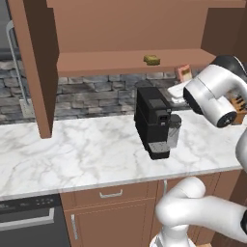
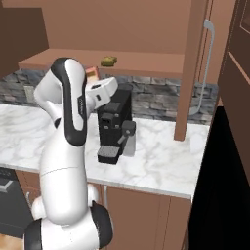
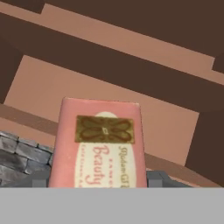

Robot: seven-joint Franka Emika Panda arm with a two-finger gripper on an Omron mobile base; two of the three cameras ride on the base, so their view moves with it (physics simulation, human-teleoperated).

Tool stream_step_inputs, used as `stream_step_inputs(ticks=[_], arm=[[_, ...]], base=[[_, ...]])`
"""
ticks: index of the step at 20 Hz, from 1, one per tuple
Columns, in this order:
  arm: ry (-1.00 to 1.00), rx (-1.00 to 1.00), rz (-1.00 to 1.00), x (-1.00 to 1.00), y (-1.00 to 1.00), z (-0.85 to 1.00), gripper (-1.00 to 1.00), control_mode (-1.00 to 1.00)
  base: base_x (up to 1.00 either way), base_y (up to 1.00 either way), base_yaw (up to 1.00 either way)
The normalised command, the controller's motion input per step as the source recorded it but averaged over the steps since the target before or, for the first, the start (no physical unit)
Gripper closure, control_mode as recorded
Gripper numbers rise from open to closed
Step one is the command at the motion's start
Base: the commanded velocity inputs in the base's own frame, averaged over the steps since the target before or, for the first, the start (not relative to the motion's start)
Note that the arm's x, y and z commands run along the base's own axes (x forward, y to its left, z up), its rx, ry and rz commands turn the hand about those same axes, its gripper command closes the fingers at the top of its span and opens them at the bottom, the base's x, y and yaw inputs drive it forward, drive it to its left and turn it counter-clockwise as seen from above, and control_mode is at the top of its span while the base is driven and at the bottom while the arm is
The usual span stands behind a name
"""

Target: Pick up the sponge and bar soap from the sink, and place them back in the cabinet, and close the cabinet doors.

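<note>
Soap [image 3: 98, 144] gripped in the jaws, just below the shelf [image 1: 106, 61] where the sponge [image 1: 151, 59] sits: lift it over the edge before releasing.

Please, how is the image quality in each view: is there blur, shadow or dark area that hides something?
Left base view: evenly lit, the small yellow-olive sponge on the brown wooden cabinet shelf looks soft. Right base view: the right edge is nearly black. Hand view: the pinkish-orange bar soap is close and slightly blurred.
</note>
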Motion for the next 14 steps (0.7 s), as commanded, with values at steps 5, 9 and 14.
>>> stream_step_inputs(ticks=[5,9,14], arm=[[0.13,0.00,0.00,0.19,0.00,0.48,1.00,-1.00],[0.16,0.00,0.00,0.19,0.00,0.49,1.00,-1.00],[0.18,0.00,-0.01,0.21,0.00,0.50,1.00,-1.00]], base=[[0.00,0.00,0.00],[0.00,0.00,0.00],[0.00,0.00,0.00]])
